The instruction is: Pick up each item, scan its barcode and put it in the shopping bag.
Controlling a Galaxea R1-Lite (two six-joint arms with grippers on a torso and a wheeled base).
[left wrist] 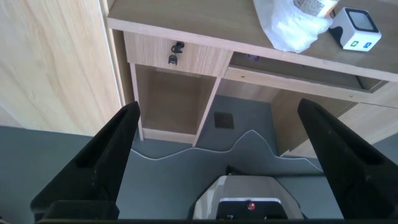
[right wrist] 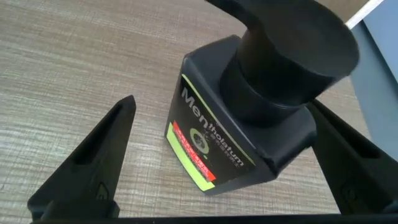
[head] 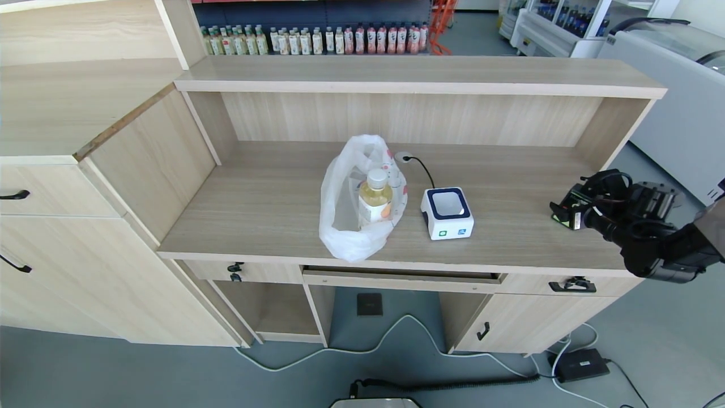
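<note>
Partway through, by the look of it. The white shopping bag sits mid-counter near the front edge, with one drink bottle upright inside it, so that item looks finished. The scanner stands just right of the bag, nothing on it. Far right on the counter is the black pump bottle with a green and red label, resting on the wood. The right gripper is around it with jaws apart, one finger on each side, and no clamp on it that I can see. The left gripper hangs high in front of the counter, left of the bag, jaws wide apart and holding nothing. Left to do: grasp the pump bottle, scan it, bag it.
</note>
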